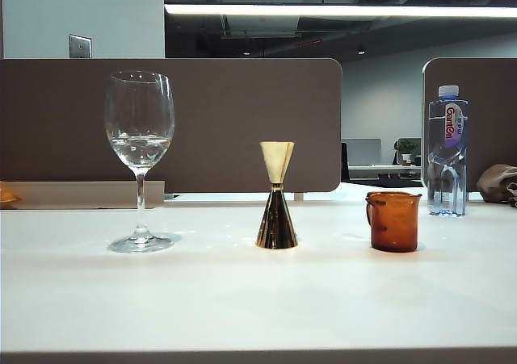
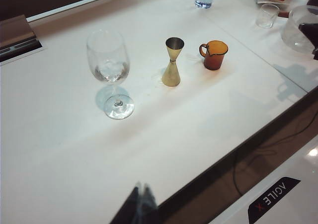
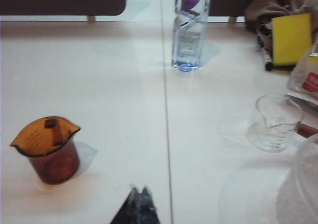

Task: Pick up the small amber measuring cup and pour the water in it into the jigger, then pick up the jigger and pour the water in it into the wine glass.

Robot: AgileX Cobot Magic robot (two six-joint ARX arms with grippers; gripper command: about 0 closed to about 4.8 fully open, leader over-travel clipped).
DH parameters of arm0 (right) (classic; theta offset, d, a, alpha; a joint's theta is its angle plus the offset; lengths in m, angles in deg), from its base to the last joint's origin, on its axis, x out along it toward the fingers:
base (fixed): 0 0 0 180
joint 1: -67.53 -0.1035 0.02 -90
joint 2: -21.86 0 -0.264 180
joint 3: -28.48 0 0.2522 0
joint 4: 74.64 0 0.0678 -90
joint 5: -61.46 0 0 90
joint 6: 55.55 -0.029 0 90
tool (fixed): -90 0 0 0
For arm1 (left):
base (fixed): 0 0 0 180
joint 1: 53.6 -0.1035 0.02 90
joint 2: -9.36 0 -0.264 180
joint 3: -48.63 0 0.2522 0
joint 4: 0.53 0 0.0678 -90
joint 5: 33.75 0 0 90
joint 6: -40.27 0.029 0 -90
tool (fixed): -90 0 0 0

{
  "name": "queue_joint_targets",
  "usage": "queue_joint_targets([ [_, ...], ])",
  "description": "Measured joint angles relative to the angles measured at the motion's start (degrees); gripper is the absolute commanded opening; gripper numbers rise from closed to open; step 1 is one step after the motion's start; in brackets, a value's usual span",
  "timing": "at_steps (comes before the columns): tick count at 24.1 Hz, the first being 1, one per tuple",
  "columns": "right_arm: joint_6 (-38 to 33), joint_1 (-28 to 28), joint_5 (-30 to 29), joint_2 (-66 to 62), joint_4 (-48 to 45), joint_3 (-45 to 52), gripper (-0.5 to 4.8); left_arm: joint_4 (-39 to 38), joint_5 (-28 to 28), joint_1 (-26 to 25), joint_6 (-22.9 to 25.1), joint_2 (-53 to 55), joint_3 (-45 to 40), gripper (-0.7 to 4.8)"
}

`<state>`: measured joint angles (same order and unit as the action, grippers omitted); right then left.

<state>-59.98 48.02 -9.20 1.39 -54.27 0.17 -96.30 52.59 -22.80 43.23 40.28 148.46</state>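
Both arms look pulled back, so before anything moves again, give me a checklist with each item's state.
1. Wine glass upright, water in bowl: ok.
2. Jigger standing, apart from glass and cup: ok.
3. Small amber measuring cup upright, unheld: ok.
4. Cup emptied: cannot tell.
5. Left hand shut, empty, near table edge: ok.
6. Right hand shut, empty, beside cup: ok.

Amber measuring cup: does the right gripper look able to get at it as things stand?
Probably yes. The right gripper, shut, sits just short of the amber measuring cup with bare table between; the water bottle stands well behind.
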Motion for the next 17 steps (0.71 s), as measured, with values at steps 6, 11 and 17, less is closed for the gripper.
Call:
queue_joint_targets([
  [6,0.0,4.02,0.02,6.95,-1.44,0.02,-0.01,0.0,-0.02,0.0,0.0,0.0,0.0,-0.02],
  [11,0.0,7.74,-0.02,9.97,-12.52,0.63,-0.01,0.0,-0.02,0.0,0.0,0.0,0.0,-0.02],
  [17,0.0,7.89,-3.5,11.8,-18.75,5.49,-0.01,0.0,-0.02,0.0,0.0,0.0,0.0,-0.02],
])
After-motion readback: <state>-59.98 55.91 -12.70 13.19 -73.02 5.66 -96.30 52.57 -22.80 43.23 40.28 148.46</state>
